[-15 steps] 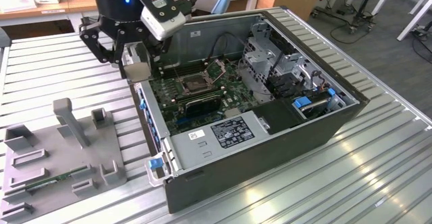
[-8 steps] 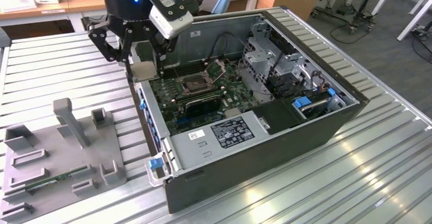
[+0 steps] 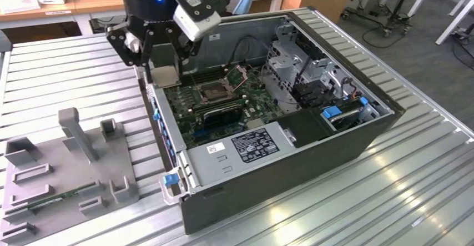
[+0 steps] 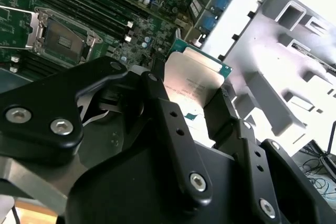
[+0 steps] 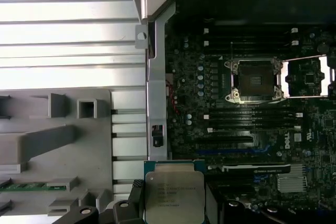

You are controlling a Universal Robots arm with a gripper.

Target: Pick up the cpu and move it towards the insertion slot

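On the exterior view's left, a grey fixture tray (image 3: 70, 162) is being seen lying on the ribbed metal table (image 3: 66, 68), with a green memory stick (image 3: 52, 201) lying in one of its grooves near the front edge. Further toward the exterior view's right, the gripper (image 3: 164, 75) is being held above the far end of the open computer case's left wall, well behind the tray. The cpu (image 3: 164, 76) is being pinched between the black fingers (image 4: 173, 129), one pressed against each opposite edge, so the jaws are being kept closed on it. In the second wrist view the cpu (image 4: 191, 80) is being shown with its pale metal top and green rim sticking out beyond the fingertips; in the first wrist view the cpu (image 5: 174, 195) is being seen over the case's silver side rail (image 5: 156, 87), at the edge of the motherboard (image 5: 247, 145). The insertion slot (image 3: 213, 93) is being seen further toward the exterior view's right on the board, its metal latch frame swung open, and it is lying well apart from the held chip. In both wrist views the slot (image 5: 254, 80) (image 4: 62, 38) is being shown uncovered, with long black memory slots (image 5: 247, 119) running beside it
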